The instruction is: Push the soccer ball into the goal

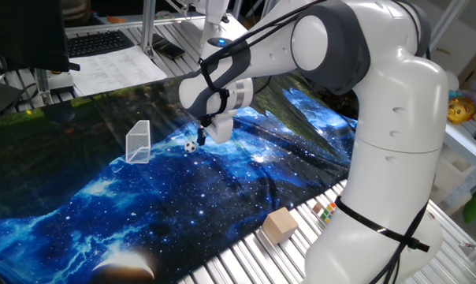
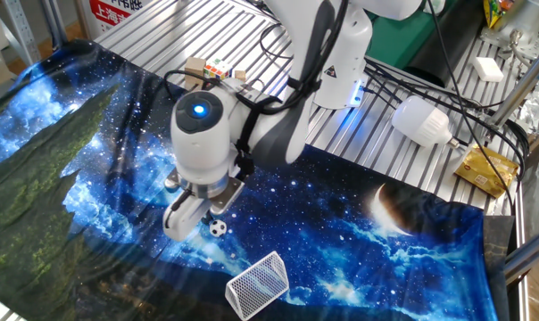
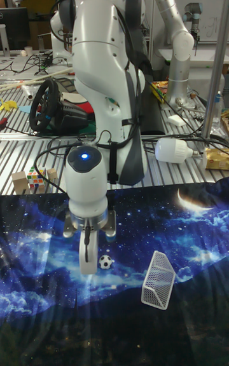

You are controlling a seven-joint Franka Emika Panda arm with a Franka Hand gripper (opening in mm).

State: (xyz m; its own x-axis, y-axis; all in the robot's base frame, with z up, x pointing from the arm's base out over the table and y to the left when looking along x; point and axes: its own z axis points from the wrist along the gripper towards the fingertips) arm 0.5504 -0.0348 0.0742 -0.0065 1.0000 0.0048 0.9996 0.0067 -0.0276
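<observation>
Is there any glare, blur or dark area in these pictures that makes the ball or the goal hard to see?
One fixed view: sharp; soccer ball clear, translucent goal pale but readable. The other fixed view: a blue lamp glows on the gripper; ball and goal stay distinct. Tall fixed view: dimmer and softer, cloth dark at the bottom, goal mesh visible.

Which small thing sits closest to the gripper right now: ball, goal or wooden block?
The soccer ball, right beside the gripper. The goal stands farther along the cloth; the wooden block lies off it.
</observation>
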